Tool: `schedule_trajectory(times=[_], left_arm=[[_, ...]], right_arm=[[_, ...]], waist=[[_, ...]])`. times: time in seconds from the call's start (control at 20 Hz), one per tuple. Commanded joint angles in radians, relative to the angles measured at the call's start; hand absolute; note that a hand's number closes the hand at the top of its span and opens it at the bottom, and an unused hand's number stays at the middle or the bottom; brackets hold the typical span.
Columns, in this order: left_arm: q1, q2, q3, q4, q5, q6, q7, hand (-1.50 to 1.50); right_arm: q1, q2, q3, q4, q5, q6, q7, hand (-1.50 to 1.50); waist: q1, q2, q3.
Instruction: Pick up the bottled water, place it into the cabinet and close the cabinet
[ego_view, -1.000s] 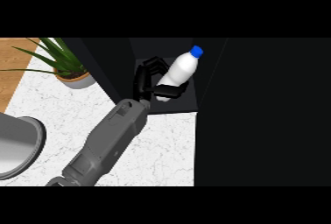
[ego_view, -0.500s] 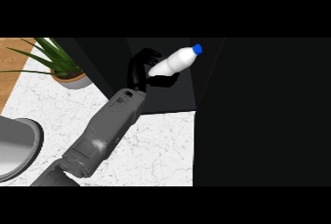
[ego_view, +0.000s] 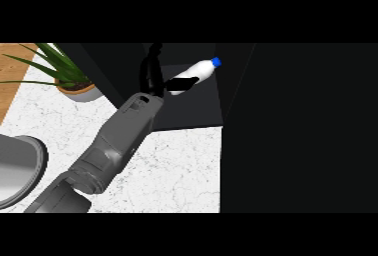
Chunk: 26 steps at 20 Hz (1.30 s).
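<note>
A blue cap (ego_view: 215, 62) is topping the white plastic water bottle (ego_view: 198, 73); faint grey veins are running across the white marble countertop (ego_view: 177, 170) beside the black box-shaped cabinet (ego_view: 295, 125).

Our left hand has let go of the bottled water inside the dark cabinet.

We see our grey left forearm (ego_view: 118, 140) rising from the lower left across the white marbled counter (ego_view: 173, 170), its black left hand (ego_view: 156, 80) reaching into the open cabinet (ego_view: 192, 110). Its fingers (ego_view: 179, 84) are stretched out away from the bottled water (ego_view: 199, 72), which tilts with its blue cap (ego_view: 215, 62) pointing up and to the right, above the cabinet's dark floor. A wide dark panel (ego_view: 295, 125) fills the right side. At upper left a potted plant (ego_view: 77, 89) stands on the counter, beside a strip of wood (ego_view: 11, 75). A grey round vessel (ego_view: 18, 170) sits at the left edge.
</note>
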Motion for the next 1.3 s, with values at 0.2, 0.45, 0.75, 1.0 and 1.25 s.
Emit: schedule_trajectory(times=[0.2,0.45,0.75,1.0,1.25], left_arm=[[0.024,-0.022,0.16,-0.178,0.133,-0.183,-0.238,1.5],[0.04,-0.023,0.16,-0.191,0.17,-0.349,-0.266,1.5],[0.094,-0.023,0.077,-0.26,0.231,-0.361,-0.252,1.5],[0.195,-0.023,-0.035,-0.445,0.308,-0.471,-0.163,1.5],[0.375,-0.023,-0.166,-0.657,0.365,-0.545,-0.133,-1.5]], right_arm=[[0.039,-0.001,0.007,-0.066,-0.051,0.015,0.006,-1.5],[0.038,-0.004,0.0,-0.046,-0.044,0.03,-0.002,-1.5],[0.038,0.015,0.054,-0.136,-0.012,0.006,0.07,-1.5],[0.051,0.015,0.077,-0.171,0.008,-0.014,0.107,-1.5],[0.064,0.038,0.127,-0.144,0.072,-0.031,0.069,-1.5]], waist=[[0.011,-0.005,-0.003],[0.021,-0.016,0.0],[0.034,-0.025,0.0],[0.059,-0.036,-0.001],[0.078,-0.045,0.0]])
